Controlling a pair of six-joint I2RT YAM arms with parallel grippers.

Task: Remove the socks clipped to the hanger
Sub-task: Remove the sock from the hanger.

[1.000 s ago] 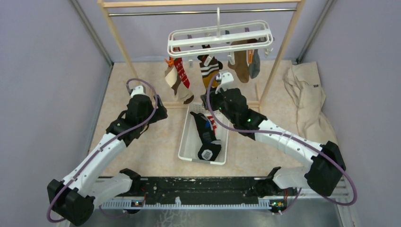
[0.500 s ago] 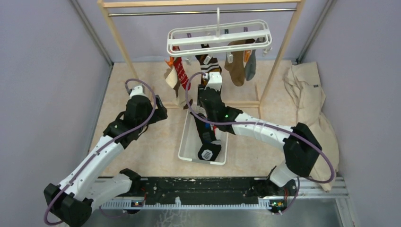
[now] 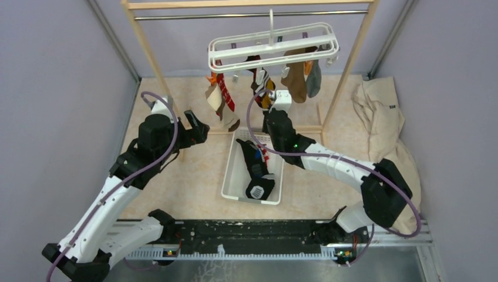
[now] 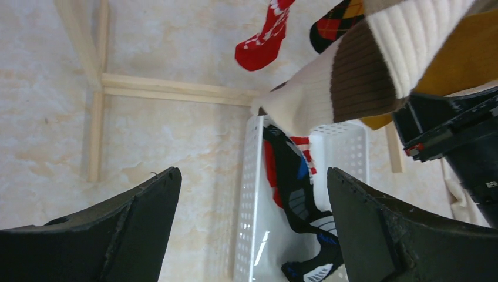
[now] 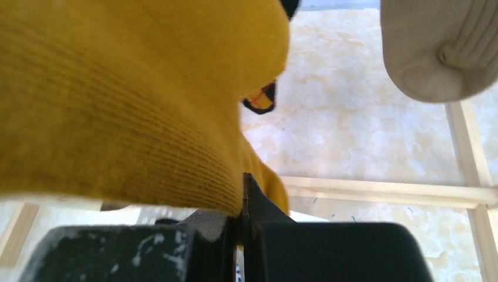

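now we have our right gripper (image 5: 242,197) just under the hanger (image 3: 273,44), its jaws pressed together on the lower part of the mustard sock (image 5: 129,100), which hangs beneath the hanger's middle. our left gripper (image 4: 252,176) sits below and to the left of the hanger with its jaws spread wide, holding nothing, close to a cream and brown sock (image 4: 346,76). the other socks (image 3: 298,79) dangle from clips under the hanger, red patterned at its left end, brown and grey at its right. well below the hanger, the white basket (image 3: 231,176) holds a few dark socks (image 3: 257,173).
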